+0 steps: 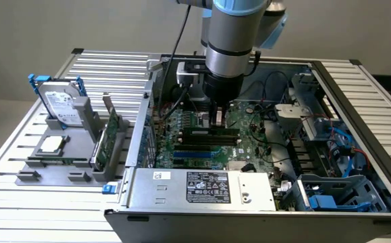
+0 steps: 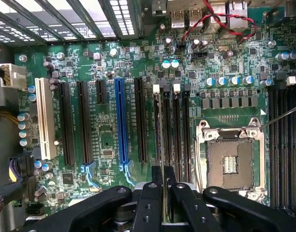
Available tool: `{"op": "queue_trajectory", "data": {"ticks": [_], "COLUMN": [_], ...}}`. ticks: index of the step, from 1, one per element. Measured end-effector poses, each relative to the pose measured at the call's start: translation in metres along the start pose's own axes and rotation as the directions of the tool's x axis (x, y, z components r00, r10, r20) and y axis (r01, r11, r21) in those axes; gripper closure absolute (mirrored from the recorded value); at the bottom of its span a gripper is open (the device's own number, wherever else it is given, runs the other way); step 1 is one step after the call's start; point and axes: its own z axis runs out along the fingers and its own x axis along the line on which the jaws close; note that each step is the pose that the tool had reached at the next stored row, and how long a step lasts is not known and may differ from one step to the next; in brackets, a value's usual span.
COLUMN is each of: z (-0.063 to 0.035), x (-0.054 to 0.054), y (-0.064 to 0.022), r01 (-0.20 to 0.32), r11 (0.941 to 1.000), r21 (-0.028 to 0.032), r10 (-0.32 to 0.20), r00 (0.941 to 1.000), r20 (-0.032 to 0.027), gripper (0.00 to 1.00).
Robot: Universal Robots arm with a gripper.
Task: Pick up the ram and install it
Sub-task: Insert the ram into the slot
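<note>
Clenching the ram (image 2: pixel 164 181) edge-on, the gripper (image 1: pixel 216 118) is holding it over the slot (image 2: pixel 162 130) beneath its jaws, likely needing square, even pressure.

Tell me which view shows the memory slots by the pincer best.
The wrist view: it looks straight down on the memory slots, white latches included, just past the pincer. The exterior view shows them obliquely, beneath the arm.

The ram (image 1: pixel 207 131) lies partly hidden under the end effector (image 1: pixel 216 120), its chips too small to tell; the arm (image 1: pixel 230 30) above is cut off.
</note>
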Motion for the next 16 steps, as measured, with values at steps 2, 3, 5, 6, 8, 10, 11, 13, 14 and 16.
{"op": "queue_trajectory", "data": {"ticks": [2,3,5,6,8,10,11,13,14,16], "z": [0.0036,0.0054,0.0086,0.009,0.009,0.009,0.0091,0.01,0.0107,0.0119], "x": [0.0,0.0,-0.001,-0.001,-0.001,-0.001,-0.001,-0.001,-0.001,-0.001], "y": [-0.0002,-0.0003,-0.0003,-0.0003,-0.0003,-0.0002,-0.0002,-0.0003,-0.0003,-0.0003], "r01": [-0.001,-0.001,-0.002,-0.002,-0.002,-0.002,-0.002,-0.002,-0.002,-0.002], "r11": [1.0,1.0,1.0,1.0,1.0,1.0,1.0,1.0,1.0,1.0], "r21": [0.0,0.0001,0.0003,0.0002,0.0002,0.0002,0.0003,0.0004,0.0003,0.0003], "r10": [0.001,0.001,0.002,0.002,0.002,0.002,0.002,0.002,0.002,0.002], "r00": [1.0,1.0,1.0,1.0,1.0,1.0,1.0,1.0,1.0,1.0], "r20": [-0.0014,-0.002,-0.0042,-0.0051,-0.0054,-0.0053,-0.0052,-0.0048,-0.0051,-0.0051], "gripper": [0.86,0.86,0.86,0.86,0.86,0.86,0.86,0.86,0.86,0.86]}}
